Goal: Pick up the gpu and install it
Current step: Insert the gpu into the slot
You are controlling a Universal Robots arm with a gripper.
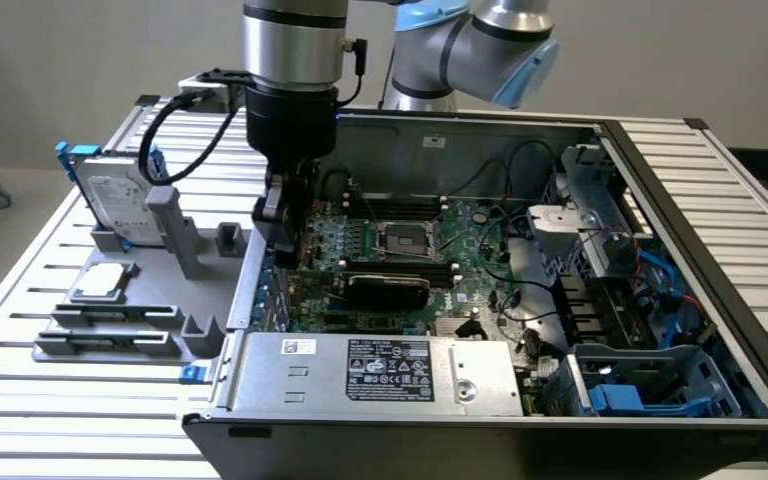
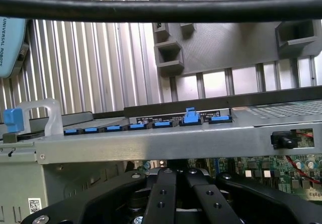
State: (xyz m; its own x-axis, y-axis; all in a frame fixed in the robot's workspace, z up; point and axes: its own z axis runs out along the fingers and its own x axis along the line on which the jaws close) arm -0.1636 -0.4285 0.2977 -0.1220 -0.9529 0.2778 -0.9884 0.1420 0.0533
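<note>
Inside one open case [image 1: 491, 445], one gpu [image 1: 384, 290] near one pincer [image 1: 281, 255].

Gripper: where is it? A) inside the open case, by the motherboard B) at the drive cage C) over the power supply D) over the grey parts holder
A: the gripper hangs inside the case, over the motherboard edge on the exterior view's left.
</note>
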